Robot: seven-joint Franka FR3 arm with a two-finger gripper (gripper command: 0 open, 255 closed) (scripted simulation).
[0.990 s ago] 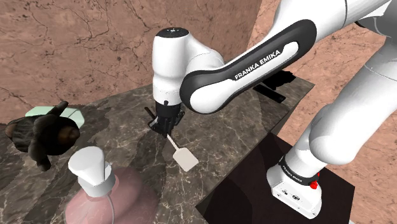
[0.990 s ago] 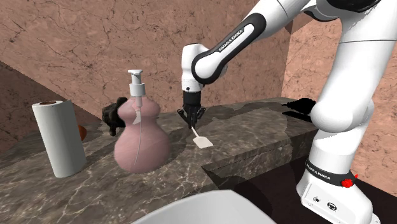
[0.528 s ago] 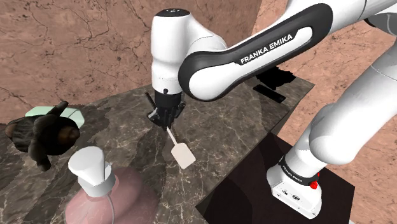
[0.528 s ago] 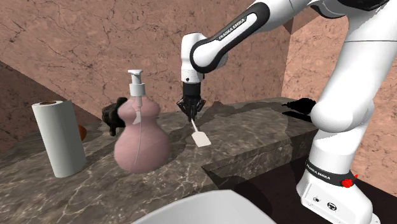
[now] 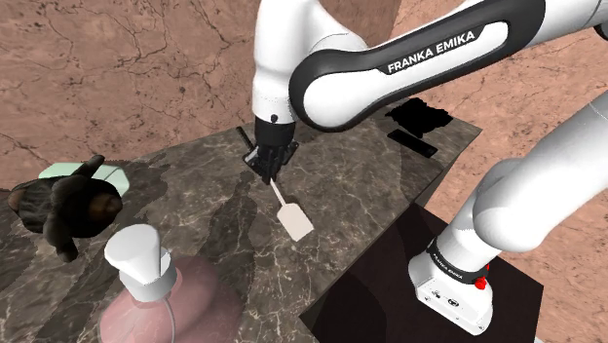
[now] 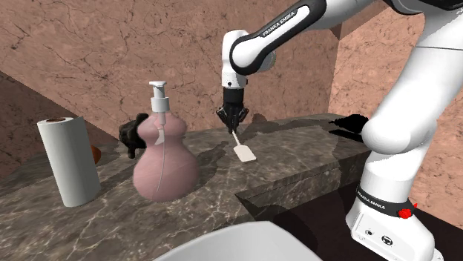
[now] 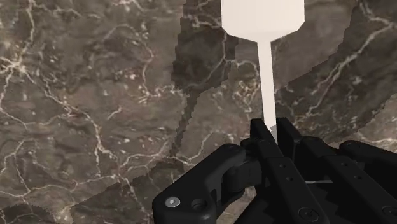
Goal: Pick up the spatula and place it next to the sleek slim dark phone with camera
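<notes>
White and plain, the spatula [image 5: 292,216] hangs tilted with its blade down from the gripper [image 5: 268,164], whose black fingers [image 7: 259,145] are clamped tight on the upper end of the thin handle. The blade is clear of the counter [image 5: 195,209], a slab of dark marble with pale veins. In the wrist view the spatula's shadow lies on the stone a little apart from the blade. In the second exterior view the spatula [image 6: 242,150] hangs over the middle of the counter, just past the shadow the arm casts. The phone [image 5: 413,144] is a slim dark slab lying flat near the counter's far corner at the shoulder view's right, well apart from the spatula. A bulkier black object [image 5: 421,115] sits just behind it. Toward the shoulder view's left stand a pink dispenser [image 5: 161,292] with a white pump and a dark brown figure [image 5: 68,209] beside a pale green dish [image 5: 60,171]. The second exterior view adds a white paper roll [image 6: 68,159] upright at the counter's left end and a white curved rim [image 6: 237,241] at the lower edge. A reddish-brown stone wall [image 5: 117,68] rises behind the counter, and the arm's white base stands on the dark stand [image 5: 390,292] at the shoulder view's lower right — beside the counter's edge.
</notes>
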